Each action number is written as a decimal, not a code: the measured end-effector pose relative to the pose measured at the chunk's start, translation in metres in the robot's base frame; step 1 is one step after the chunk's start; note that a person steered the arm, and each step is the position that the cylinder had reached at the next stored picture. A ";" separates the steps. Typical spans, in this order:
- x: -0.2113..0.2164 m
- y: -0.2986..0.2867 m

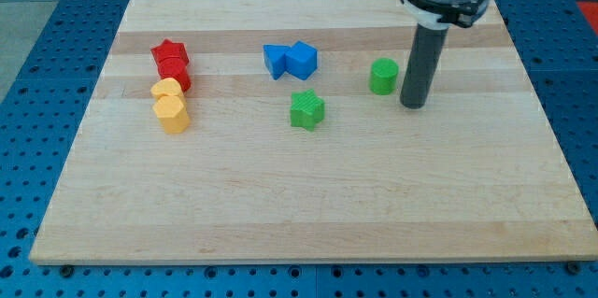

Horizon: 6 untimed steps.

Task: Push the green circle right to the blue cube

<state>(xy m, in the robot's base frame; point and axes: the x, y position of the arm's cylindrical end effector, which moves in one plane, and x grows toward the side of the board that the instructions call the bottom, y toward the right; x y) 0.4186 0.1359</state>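
The green circle (383, 77) is seen well apart from the blue cube (303, 59) — the push is judged undone — with my tip (414, 105) placed just beside its right; no pincer is fitted.

board (308, 195) open between green circle (383, 77) and blue cube (303, 59)

Lighting bright, even and diffuse, apparently from overhead. The pale wooden board (308, 205) shows no glare. Shadows are soft and short: a faint one at the foot of the dark cylindrical rod, my tip (413, 105), toward 6 o'clock. Focus sharp throughout; edges appear undistorted.
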 end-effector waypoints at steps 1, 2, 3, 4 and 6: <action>-0.046 -0.008; -0.068 -0.036; -0.067 -0.023; -0.045 0.010; -0.016 -0.064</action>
